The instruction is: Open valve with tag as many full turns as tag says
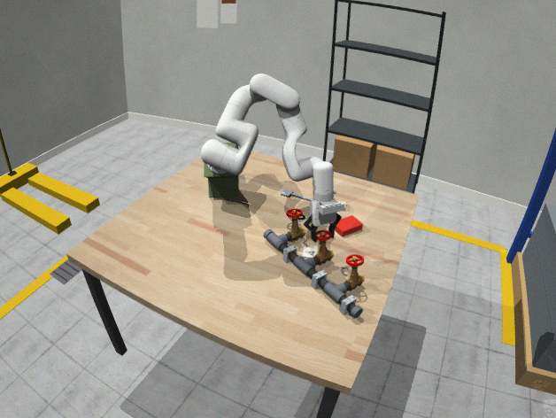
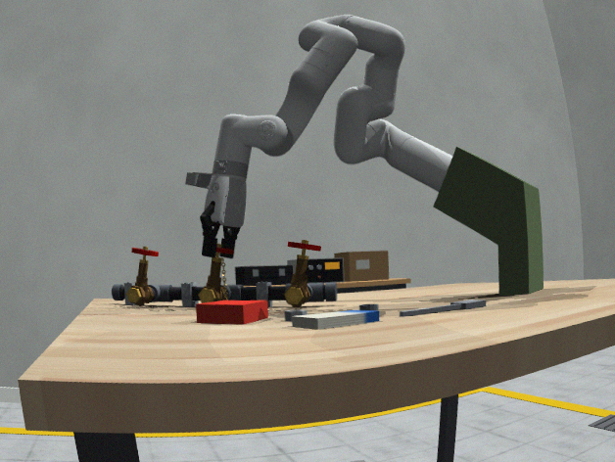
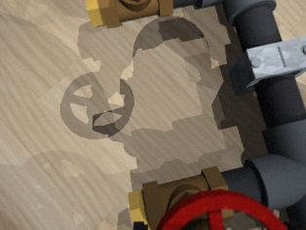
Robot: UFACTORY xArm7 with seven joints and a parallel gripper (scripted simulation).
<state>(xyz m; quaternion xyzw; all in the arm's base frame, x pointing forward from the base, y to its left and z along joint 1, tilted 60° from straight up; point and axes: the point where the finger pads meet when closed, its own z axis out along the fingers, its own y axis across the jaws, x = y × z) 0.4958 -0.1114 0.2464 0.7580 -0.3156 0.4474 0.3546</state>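
Note:
Three brass valves with red handwheels stand along a dark grey pipe (image 1: 310,269) on the wooden table. The far valve (image 1: 294,214) and the near valve (image 1: 354,260) stand free. My gripper (image 1: 322,232) is shut on the middle valve's handwheel (image 1: 323,235) from above. It also shows in the exterior view (image 2: 218,250), where a thin chain (image 2: 223,275) hangs beside the middle valve's stem. A pale tag (image 1: 308,252) lies on the table at that valve's base. The wrist view shows the red handwheel rim (image 3: 214,211) at the bottom edge, the brass body (image 3: 175,192) and the pipe (image 3: 273,117).
A red block (image 1: 349,225) lies just behind the valves. A grey and blue flat part (image 2: 333,317) and a dark bar (image 2: 437,307) lie on the table. The arm's green base (image 1: 220,181) stands at the back. A black shelf (image 1: 382,94) with cardboard boxes is behind the table.

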